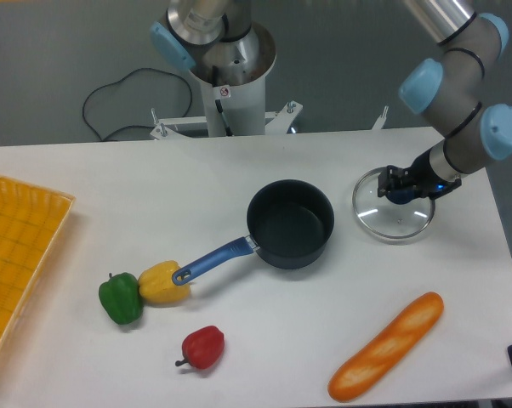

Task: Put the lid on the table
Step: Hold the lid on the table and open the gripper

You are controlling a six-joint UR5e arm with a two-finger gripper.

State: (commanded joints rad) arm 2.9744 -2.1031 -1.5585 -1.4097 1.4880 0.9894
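Nearest the camera, a long golden-orange baguette (386,346) lies diagonally on the large white matte table (264,170), with a small red bell pepper (203,347) well to its left. Farther back, a green bell pepper (121,297) touches a yellow bell pepper (162,283), which sits against the end of the blue handle of a dark round saucepan (290,223). A yellow mesh tray (18,255) runs off the left edge. Beside the pan on its right, the round clear glass lid with a thin metal rim (393,214) lies on the table. The black two-finger gripper (401,186) is over the lid's far side, its jaws closed around the blue centre knob. Behind stands a grey robot base (230,76).
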